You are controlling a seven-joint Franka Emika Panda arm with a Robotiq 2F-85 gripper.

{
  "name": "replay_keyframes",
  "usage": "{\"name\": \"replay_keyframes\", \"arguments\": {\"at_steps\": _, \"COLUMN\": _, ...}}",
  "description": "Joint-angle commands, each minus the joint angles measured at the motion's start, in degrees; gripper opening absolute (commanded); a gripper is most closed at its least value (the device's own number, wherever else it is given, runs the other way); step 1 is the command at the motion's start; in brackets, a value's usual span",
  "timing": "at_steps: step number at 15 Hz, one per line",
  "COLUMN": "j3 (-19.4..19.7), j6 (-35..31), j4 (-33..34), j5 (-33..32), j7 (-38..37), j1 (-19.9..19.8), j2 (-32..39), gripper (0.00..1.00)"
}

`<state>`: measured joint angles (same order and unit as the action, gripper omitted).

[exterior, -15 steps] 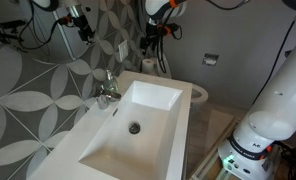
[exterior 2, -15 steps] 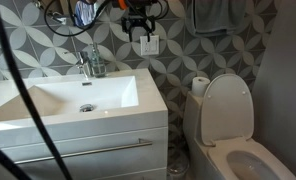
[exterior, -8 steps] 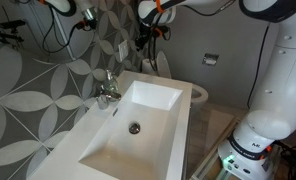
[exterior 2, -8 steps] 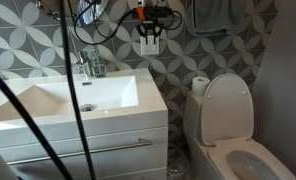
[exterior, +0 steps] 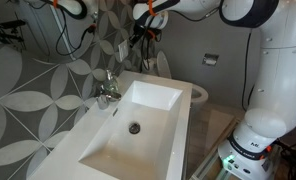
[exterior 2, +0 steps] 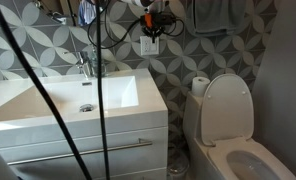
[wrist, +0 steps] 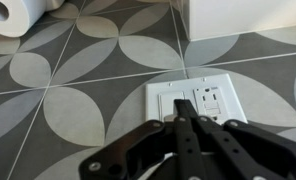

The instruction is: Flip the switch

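Switch plate (wrist: pixel 200 98) on the tiled wall (wrist: pixel 78 60) beside the sink (exterior 2: pixel 128 110) lies dead ahead of the gripper (wrist: pixel 184 112), fingers (wrist: pixel 193 128) drawn together into one tip over its middle; we cannot confirm contact yet.

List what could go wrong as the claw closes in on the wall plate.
1. In the wrist view the shut claw points at the middle of the wall plate, between the switch and the outlet; it might press the outlet's buttons instead.
2. Pushing straight in could jam the tip against the rigid plate.
3. A black cable hangs through an exterior view and might snag on the arm.
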<state>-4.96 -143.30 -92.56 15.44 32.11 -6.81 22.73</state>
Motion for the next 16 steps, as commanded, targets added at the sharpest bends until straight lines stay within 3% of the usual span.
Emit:
{"name": "replay_keyframes", "arguments": {"at_steps": 1, "j3": -2.68, "j6": -3.13, "j4": 4.40, "j5": 1.54, "j7": 2.29, "j1": -1.86, "j2": 4.28, "gripper": 0.00}}
{"name": "replay_keyframes", "arguments": {"at_steps": 10, "j3": -5.75, "j6": -6.66, "j4": 7.95, "j5": 0.73, "j7": 2.12, "j1": -3.30, "j2": 8.54, "gripper": 0.00}}
{"name": "replay_keyframes", "arguments": {"at_steps": 16, "j3": 0.16, "j6": 6.42, "j4": 5.43, "j5": -6.98, "j7": -8.47, "j1": -0.84, "j2": 3.23, "gripper": 0.00}}
